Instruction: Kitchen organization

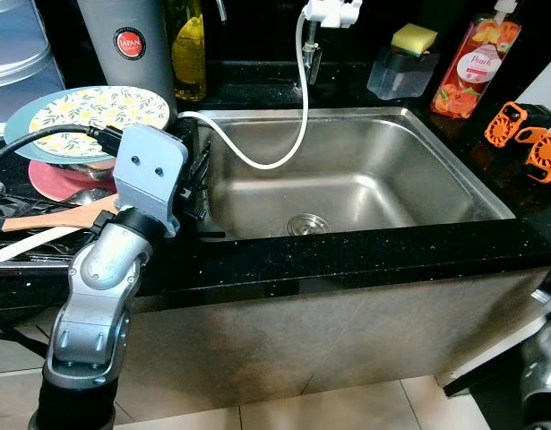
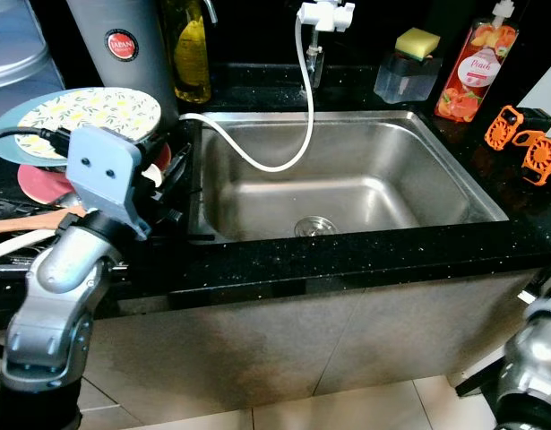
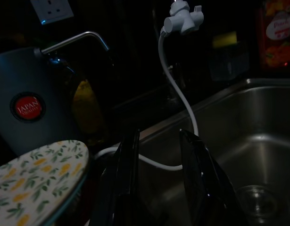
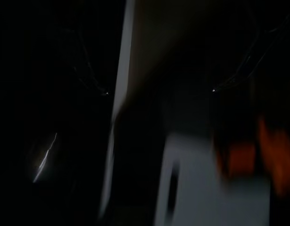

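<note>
The left gripper (image 3: 159,188) hangs at the sink's (image 1: 347,179) left rim, just beside the patterned plate (image 1: 100,112) that tops the stack of dishes on the counter (image 1: 347,260). Its fingers are spread with nothing between them. My guess is that the step in hand is an approach: the arm is lining up on the dishes to sort them. The next move likely calls for turning the gripper toward the plate's edge and closing on it without snagging the white hose (image 1: 257,157) that loops into the basin nearby.

The left arm is raised, elbow bent, its wrist over the counter's front edge, fingers aimed across the sink. The right arm is moving fast low at the right; I cannot tell how its gripper stands.
</note>
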